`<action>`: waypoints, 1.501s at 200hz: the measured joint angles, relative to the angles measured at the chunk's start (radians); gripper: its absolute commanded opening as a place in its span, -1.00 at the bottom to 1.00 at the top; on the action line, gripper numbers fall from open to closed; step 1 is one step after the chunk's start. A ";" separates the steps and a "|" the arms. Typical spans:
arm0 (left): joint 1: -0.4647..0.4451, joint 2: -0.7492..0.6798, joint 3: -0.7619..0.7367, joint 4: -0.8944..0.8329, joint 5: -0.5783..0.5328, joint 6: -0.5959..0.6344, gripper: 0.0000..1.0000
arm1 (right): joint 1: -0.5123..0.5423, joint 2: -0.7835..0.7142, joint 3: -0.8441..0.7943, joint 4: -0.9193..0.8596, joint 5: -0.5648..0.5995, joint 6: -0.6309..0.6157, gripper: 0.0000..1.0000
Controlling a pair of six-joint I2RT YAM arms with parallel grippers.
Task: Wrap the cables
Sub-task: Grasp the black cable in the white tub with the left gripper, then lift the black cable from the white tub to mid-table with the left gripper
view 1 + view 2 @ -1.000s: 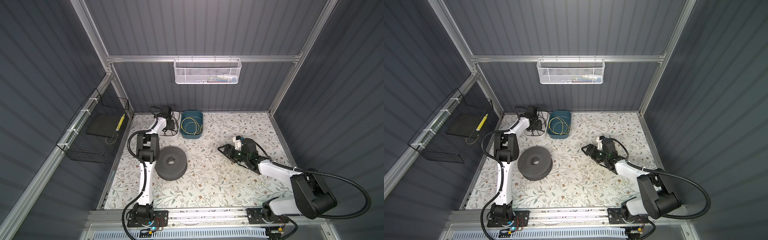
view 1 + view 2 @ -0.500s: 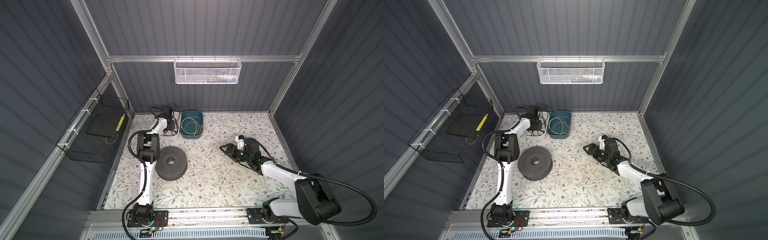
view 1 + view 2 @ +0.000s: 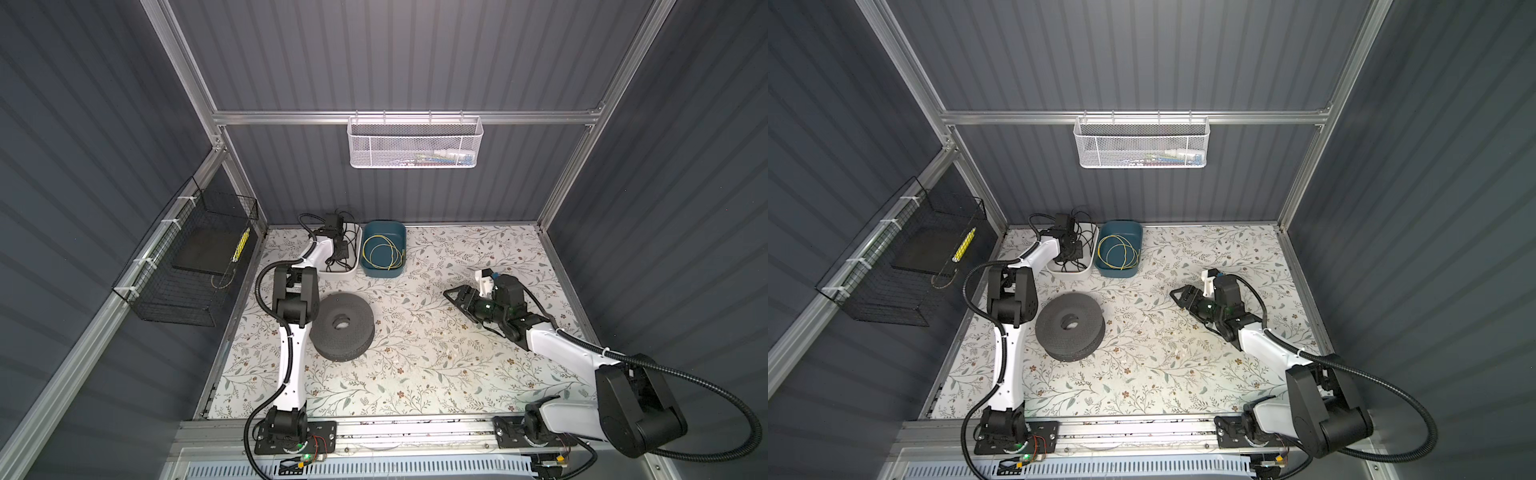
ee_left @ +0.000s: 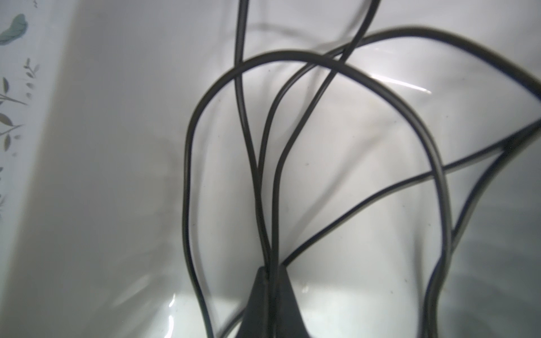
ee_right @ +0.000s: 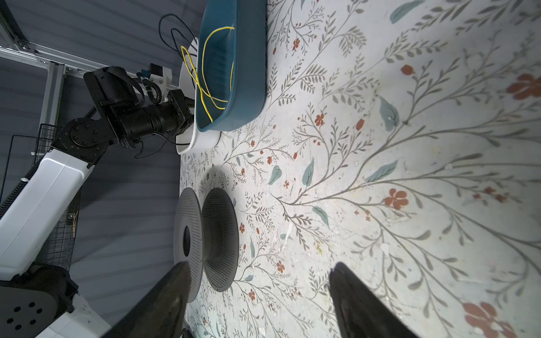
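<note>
A thin black cable (image 4: 278,53) lies in loose loops in the white tray (image 3: 347,272) at the back left, seen in both top views (image 3: 1077,245). My left gripper (image 4: 270,267) reaches down into that tray (image 3: 1070,253) and is shut on a few strands of the black cable. A yellow cable (image 3: 382,246) lies coiled in the blue tub (image 3: 384,270) beside the tray, also in the right wrist view (image 5: 203,58). My right gripper (image 3: 451,296) hovers open and empty over the right of the table (image 5: 260,269).
A dark grey spool (image 3: 341,328) (image 5: 219,240) lies flat on the floral table in front of the tray, beside the left arm. A white mesh basket (image 3: 415,143) hangs on the back wall. A black wire basket (image 3: 187,266) hangs on the left wall.
My left gripper has closed on strands of the black cable in the white tray. The right arm has shifted slightly to the right, its gripper still open.
</note>
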 measured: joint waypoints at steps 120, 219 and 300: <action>-0.007 -0.352 0.026 0.035 0.057 -0.001 -1.00 | -0.010 -0.054 0.000 -0.024 -0.003 -0.014 0.53; -0.203 -0.811 -0.078 0.191 0.147 0.043 -1.00 | -0.025 -0.215 0.003 -0.103 0.005 -0.049 0.53; -0.354 -1.022 -0.289 0.364 0.380 -0.004 -1.00 | -0.156 -0.369 0.007 -0.247 0.044 -0.091 0.55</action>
